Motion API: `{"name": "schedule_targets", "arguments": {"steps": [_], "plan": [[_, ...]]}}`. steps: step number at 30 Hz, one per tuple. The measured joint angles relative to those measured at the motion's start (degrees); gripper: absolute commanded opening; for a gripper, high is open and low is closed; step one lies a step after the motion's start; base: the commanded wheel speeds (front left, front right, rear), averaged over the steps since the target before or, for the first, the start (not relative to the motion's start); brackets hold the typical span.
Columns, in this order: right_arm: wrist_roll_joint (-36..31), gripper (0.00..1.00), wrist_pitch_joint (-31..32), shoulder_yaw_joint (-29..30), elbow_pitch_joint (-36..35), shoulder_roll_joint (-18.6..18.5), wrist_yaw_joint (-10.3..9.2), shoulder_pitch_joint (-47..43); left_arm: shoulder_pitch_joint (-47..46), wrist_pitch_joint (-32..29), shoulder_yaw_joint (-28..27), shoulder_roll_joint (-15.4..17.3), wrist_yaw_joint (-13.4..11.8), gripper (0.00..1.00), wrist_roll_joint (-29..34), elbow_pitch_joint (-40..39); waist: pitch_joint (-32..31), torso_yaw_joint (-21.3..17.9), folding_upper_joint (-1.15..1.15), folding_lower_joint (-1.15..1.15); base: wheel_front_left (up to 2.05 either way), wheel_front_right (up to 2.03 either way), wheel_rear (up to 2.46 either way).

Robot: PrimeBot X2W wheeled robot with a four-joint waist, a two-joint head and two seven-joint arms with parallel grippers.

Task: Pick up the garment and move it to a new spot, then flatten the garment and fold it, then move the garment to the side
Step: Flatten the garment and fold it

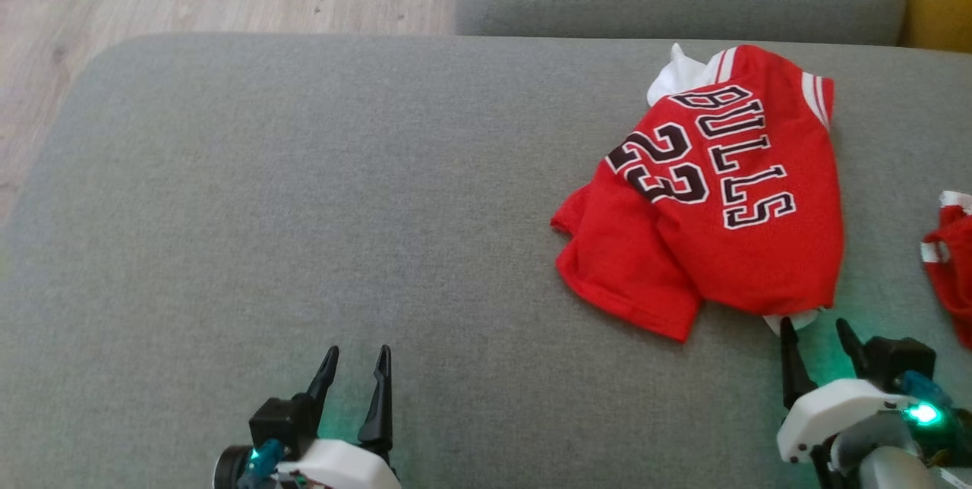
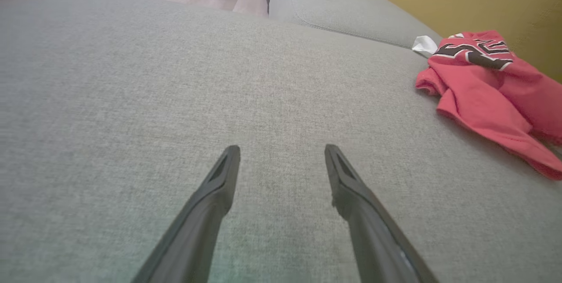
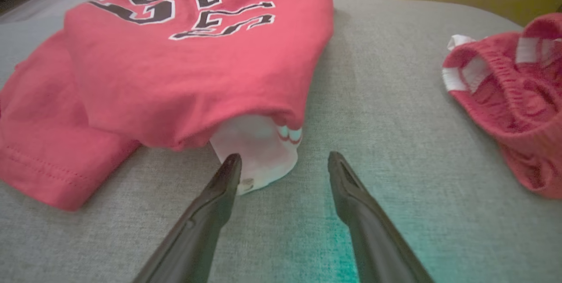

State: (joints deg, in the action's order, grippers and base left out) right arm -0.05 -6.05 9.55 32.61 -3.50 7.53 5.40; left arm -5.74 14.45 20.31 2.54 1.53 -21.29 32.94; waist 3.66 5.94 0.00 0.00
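- We are seeing only part of a white cloth layer, which is poking out from under the near hem of the red jersey with black-and-white "BULLS 23" lettering. What the white layer belongs to is staying hidden.
- A second red garment with white stripes is lying to the right, and the edge of the head view is cutting it off.
- We are finding the red jersey lying folded on the right half of the grey fabric sofa cushion, well apart from the left gripper.
- The left gripper is hovering over bare cushion with its fingers spread, grasping nothing.
- The right gripper is standing released just beside the jersey's near hem. We cannot tell whether its left finger is touching the white layer.
- The jersey's long axis is running from near to far, and its lettering is reading sideways, with the "B" farthest away.
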Motion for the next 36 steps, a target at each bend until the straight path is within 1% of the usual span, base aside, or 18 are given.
{"name": "schedule_targets", "arguments": {"steps": [6, 7, 8, 9, 13, 15, 17, 19, 20, 22, 24, 25, 26, 28, 30, 33, 36], "plan": [[-0.01, 1.0, 0.03, 1.75, 5.09, 0.76, 0.0, 1.88, 0.0, 0.0, -0.05, 0.0, 0.03, 1.0, 0.1, 0.15, 0.68, 0.97, 0.0, 0.0, 0.0, 0.0, 0.0], [-0.01, 0.92, 0.02, 2.08, 5.81, 0.78, 0.0, 2.27, 0.0, 0.0, -0.07, 0.0, 0.03, 1.0, 0.1, 0.19, 0.74, 1.07, 0.0, 0.0, 0.0, 0.0, 0.0], [-0.01, 0.25, -0.02, 2.23, 6.35, 0.78, 0.0, 2.65, -0.01, 0.0, -0.08, 0.0, 0.04, 1.0, 0.1, 0.19, 0.76, 1.14, 0.0, 0.0, 0.0, 0.0, 0.0], [-0.01, 0.0, -0.11, 2.26, 6.86, 0.78, 0.0, 3.04, -0.01, 0.0, -0.08, 0.0, 0.04, 1.0, 0.1, 0.2, 0.77, 1.19, 0.0, 0.0, 0.0, 0.0, 0.0], [0.05, 0.0, -2.15, 2.58, 8.93, 0.68, 0.0, 4.55, -0.01, 0.0, -0.52, 0.01, 0.02, 1.0, 0.18, 0.3, 0.38, 0.59, 0.0, 0.0, 0.0, 0.0, 0.0], [-0.19, 0.0, -3.53, 3.28, 8.79, -0.44, 0.0, 4.75, 0.01, 0.0, -0.8, 0.01, 0.03, 1.0, 0.18, 0.31, 0.1, 0.07, 0.0, 0.0, 0.0, 0.0, 0.0], [-1.13, 0.0, -4.95, 4.05, 7.09, -3.23, 0.0, 5.5, 0.04, 0.0, -0.92, 0.02, 0.04, 1.0, 0.18, 0.27, -0.14, -0.53, 0.0, 0.0, 0.0, 0.0, 0.0], [-1.92, 0.0, -6.02, 4.37, 3.94, -7.0, 0.0, 8.14, 0.05, 0.0, -0.91, 0.02, 0.04, 1.0, 0.16, 0.16, -0.41, -1.21, 0.0, 0.0, 0.0, 0.0, 0.0], [-1.92, 0.0, -6.02, 4.37, 3.94, -7.0, 0.0, 8.14, 0.05, 0.0, -0.91, 0.02, 0.04, 1.0, 0.16, 0.16, -0.41, -1.21, 0.0, 0.0, 0.0, 0.0, 0.0], [-3.1, 0.0, -6.41, 4.2, -1.16, -10.48, 0.0, 12.49, 0.08, 0.0, -0.94, 0.01, 0.04, 1.0, 0.15, 0.1, -0.87, -1.91, 0.0, 0.0, 0.0, 0.0, 0.0], [-4.14, 0.0, -6.55, 3.6, -6.61, -12.73, 0.0, 16.27, 0.15, 0.0, -0.93, 0.02, 0.03, 1.0, 0.05, 0.03, -1.43, -2.55, 0.0, 0.0, 0.0, 0.0, 0.0], [-4.17, 0.73, -6.15, 3.39, -8.69, -13.51, 0.0, 17.28, 0.23, 0.0, -0.88, 0.02, 0.03, 1.0, 0.02, 0.01, -1.71, -2.83, 0.0, 0.0, 0.0, 0.0, 0.0], [-4.21, 1.0, -4.65, 3.5, -10.16, -14.07, 0.0, 17.47, 0.3, 0.0, -0.83, 0.02, 0.0, 1.0, -0.01, -0.01, -1.96, -3.11, 0.0, 0.0, 0.0, 0.0, 0.0], [-4.53, 1.0, -0.46, 4.71, -12.37, -14.08, 0.0, 15.27, 0.32, 0.0, -0.58, 0.02, -0.01, 1.0, -0.33, -0.05, -2.38, -3.53, 0.0, 0.0, 0.0, 0.0, 0.0], [-4.46, 1.0, 2.82, 6.99, -13.96, -12.68, 0.0, 9.79, 0.32, 0.0, -0.2, 0.02, -0.02, 1.0, -0.88, -0.16, -2.5, -3.71, 0.0, -0.01, 0.0, 0.0, 0.0], [-3.8, 1.0, 4.45, 9.22, -14.4, -9.09, 0.0, 0.49, 0.32, 0.0, 0.02, 0.02, -0.02, 1.0, -1.01, -0.26, -2.23, -3.66, 0.0, 0.0, 0.0, 0.0, 0.0], [-1.9, 1.0, 4.68, 7.78, -15.04, -4.63, 0.0, -5.02, 0.32, 0.0, 0.1, 0.02, -0.02, 1.0, -1.0, -0.26, -2.03, -3.59, 0.0, -0.01, 0.0, 0.0, 0.0]]}}
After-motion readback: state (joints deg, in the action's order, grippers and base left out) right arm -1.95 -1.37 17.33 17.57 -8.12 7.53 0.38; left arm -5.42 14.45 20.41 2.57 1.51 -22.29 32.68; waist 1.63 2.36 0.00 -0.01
